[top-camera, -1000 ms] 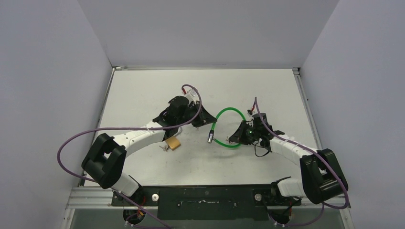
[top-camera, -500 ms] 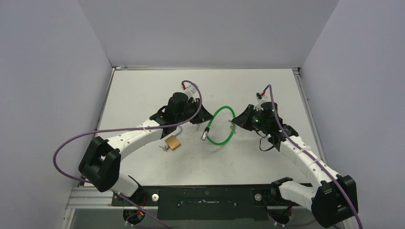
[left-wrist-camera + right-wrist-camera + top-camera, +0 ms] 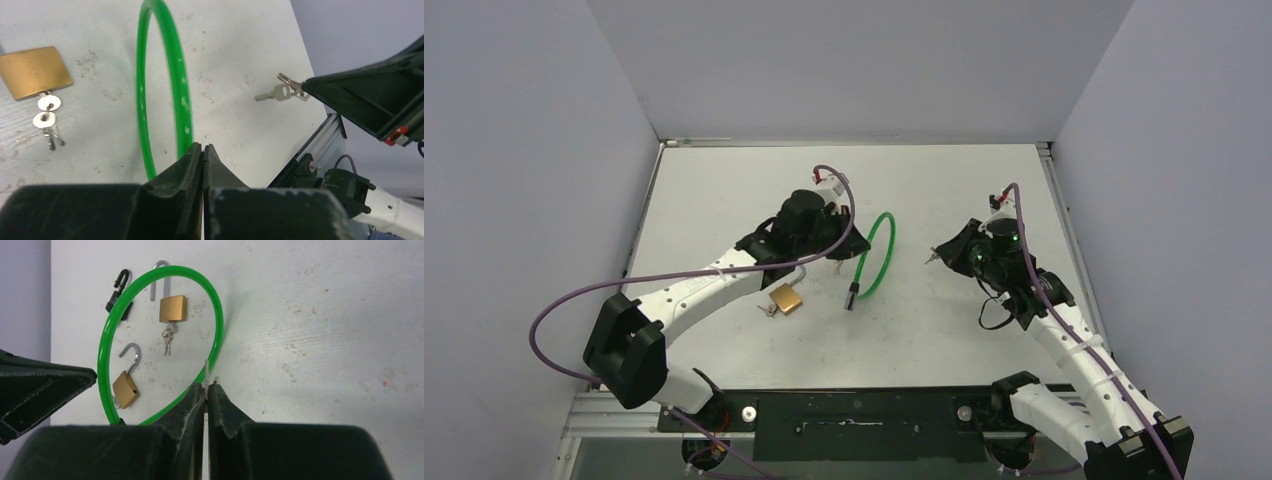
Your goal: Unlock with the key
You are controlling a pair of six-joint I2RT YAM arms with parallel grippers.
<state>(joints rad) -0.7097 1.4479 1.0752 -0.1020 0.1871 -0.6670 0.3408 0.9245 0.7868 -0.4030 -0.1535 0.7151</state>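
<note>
My right gripper (image 3: 936,256) (image 3: 206,386) is shut on a small silver key (image 3: 206,371) (image 3: 282,90), and a second key hangs from the same ring. A green cable lock loop (image 3: 886,214) (image 3: 180,85) (image 3: 220,305) stands on edge between the arms, its dark metal end (image 3: 852,294) low on the table. My left gripper (image 3: 844,252) (image 3: 203,146) is shut on the cable. A brass padlock (image 3: 786,298) (image 3: 35,72) (image 3: 173,308) lies by the left arm with its own keys (image 3: 45,115) in it.
In the right wrist view a second brass padlock (image 3: 125,389) with a raised shackle lies beyond the loop, and a black padlock (image 3: 118,290) lies further off. The white table (image 3: 924,340) is walled on three sides.
My right arm has drawn back to the right with the key, away from the green cable. The loop has swung left and turned edge-on. The left gripper has closed slightly more.
</note>
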